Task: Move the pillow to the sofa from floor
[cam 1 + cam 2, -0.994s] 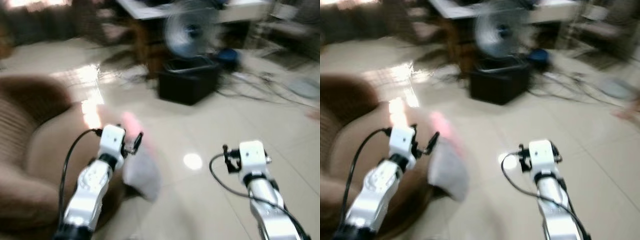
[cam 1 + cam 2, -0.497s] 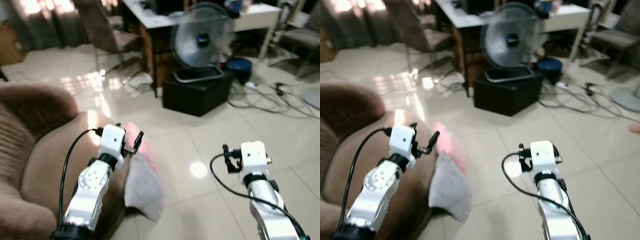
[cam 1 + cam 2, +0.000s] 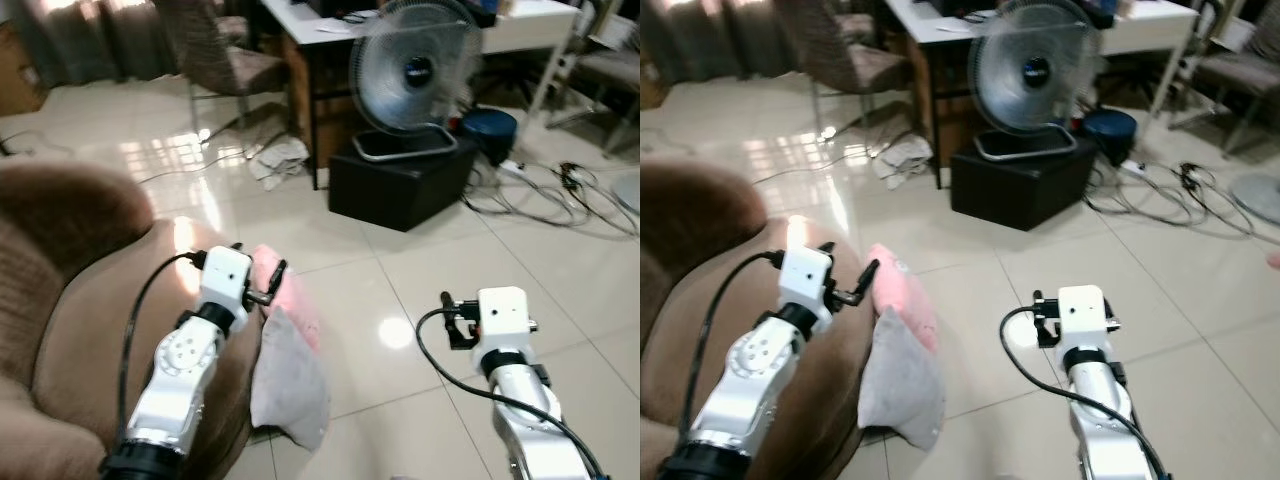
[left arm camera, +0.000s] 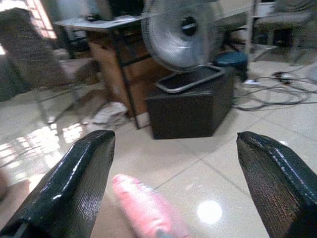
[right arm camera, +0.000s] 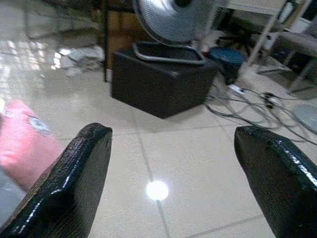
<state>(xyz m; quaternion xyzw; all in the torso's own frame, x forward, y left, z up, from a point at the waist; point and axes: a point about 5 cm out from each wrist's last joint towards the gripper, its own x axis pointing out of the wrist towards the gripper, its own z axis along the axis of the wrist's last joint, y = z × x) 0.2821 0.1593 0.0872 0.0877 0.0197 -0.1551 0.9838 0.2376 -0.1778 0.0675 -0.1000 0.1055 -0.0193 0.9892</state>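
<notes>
A pink pillow and a separate grey pillow (image 3: 290, 360) are on the floor beside the brown sofa (image 3: 80, 330), the grey one nearer. My left gripper (image 3: 258, 275) is in the air above the sofa's edge, short of the pink pillow, and stands open. In the left wrist view the pink pillow (image 4: 143, 208) lies low between the wide-spread fingers (image 4: 74, 178). My right gripper (image 3: 452, 318) hovers open over bare floor to the right of the pillows. In the right wrist view the pillows lie off to one side.
A standing fan (image 3: 420, 75) sits on a black box (image 3: 400, 185) ahead, in front of a desk (image 3: 330, 30) and a chair (image 3: 220, 60). Cables (image 3: 560, 195) trail on the floor at the right, beside a blue round object (image 3: 490, 130). A crumpled cloth (image 3: 280, 160) lies near the desk.
The whole picture has shifted and sharpened as the camera moved. Both arms and the pillows keep the same places relative to one another.
</notes>
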